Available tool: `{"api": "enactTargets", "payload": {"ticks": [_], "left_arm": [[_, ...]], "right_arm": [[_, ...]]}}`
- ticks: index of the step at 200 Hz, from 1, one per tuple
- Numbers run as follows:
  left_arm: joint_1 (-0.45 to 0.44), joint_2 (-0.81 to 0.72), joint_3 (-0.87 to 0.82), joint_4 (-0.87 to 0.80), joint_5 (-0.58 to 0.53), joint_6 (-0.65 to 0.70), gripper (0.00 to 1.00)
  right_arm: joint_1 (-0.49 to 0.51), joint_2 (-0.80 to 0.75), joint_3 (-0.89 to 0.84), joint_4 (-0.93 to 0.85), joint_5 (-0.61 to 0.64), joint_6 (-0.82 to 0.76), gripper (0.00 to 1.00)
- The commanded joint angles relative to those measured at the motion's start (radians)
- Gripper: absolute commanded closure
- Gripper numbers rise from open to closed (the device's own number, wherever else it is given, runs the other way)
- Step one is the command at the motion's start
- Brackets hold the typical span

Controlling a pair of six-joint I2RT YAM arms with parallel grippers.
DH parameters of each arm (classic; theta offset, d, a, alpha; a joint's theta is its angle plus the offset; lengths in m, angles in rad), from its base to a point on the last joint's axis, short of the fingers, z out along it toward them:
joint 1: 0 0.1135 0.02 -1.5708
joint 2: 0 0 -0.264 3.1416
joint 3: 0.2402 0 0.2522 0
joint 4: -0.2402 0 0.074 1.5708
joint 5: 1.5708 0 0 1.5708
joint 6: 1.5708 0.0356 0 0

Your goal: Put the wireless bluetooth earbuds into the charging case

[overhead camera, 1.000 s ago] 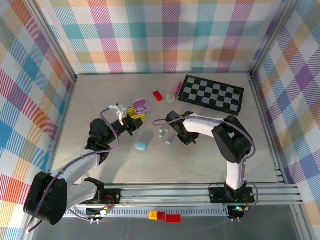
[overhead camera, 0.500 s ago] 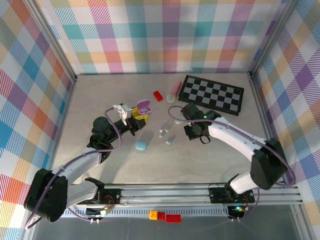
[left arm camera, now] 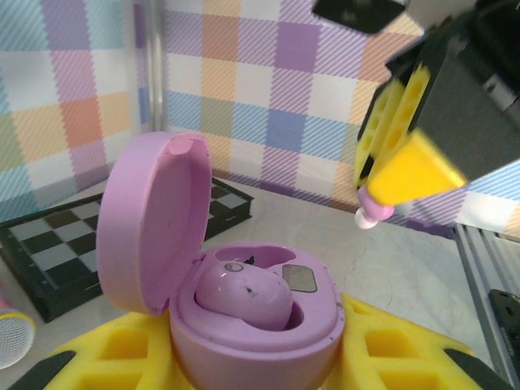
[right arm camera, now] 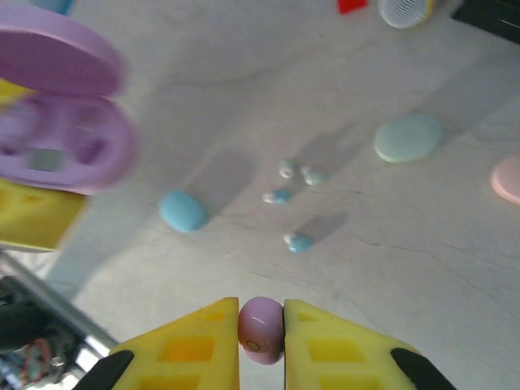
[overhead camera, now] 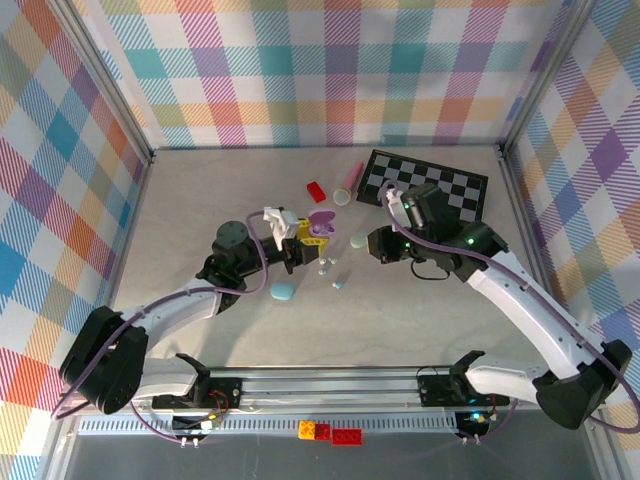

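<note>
My left gripper [overhead camera: 312, 232] [left arm camera: 260, 367] is shut on the open purple charging case [overhead camera: 319, 220] [left arm camera: 252, 325] [right arm camera: 57, 134] and holds it above the table's middle. The lid [left arm camera: 154, 219] stands up, one purple earbud [left arm camera: 244, 294] lies in a well, and the other well is empty. Just to the right, my right gripper [overhead camera: 378, 245] [right arm camera: 261, 333] is shut on a second purple earbud [right arm camera: 261, 328] [left arm camera: 374, 214], raised above the table. Loose whitish-mint earbuds [right arm camera: 286, 168] and teal earbuds [right arm camera: 298, 241] [overhead camera: 340, 283] lie on the table between the arms.
A closed teal case [overhead camera: 282, 291] [right arm camera: 183, 211] and a mint case [overhead camera: 360, 240] [right arm camera: 408, 136] lie near the buds. A pink oval [right arm camera: 508, 179] is at the right wrist view's edge. A red brick [overhead camera: 316, 191], a pink cylinder [overhead camera: 350, 178] and a checkerboard [overhead camera: 425, 187] lie at the back.
My left arm has carried the purple case rightwards toward the middle. My right arm has risen with the purple bud, away from the loose buds.
</note>
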Motion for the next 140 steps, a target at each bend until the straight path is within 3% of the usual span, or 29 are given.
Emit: {"api": "enactTargets", "payload": {"ticks": [1,63,140], "left_arm": [[-0.030,0.034,0.059,0.008,0.070,0.031,0.66],[-0.083,0.078,0.109,-0.019,0.114,0.050,0.67],[-0.089,0.029,0.115,-0.116,0.170,0.088,0.66]], "right_arm": [[-0.009,-0.027,0.034,0.023,-0.154,0.028,0.83],[-0.019,-0.042,0.037,0.115,-0.319,0.050,0.83],[-0.038,0.000,0.036,0.113,-0.299,0.036,0.83]]}}
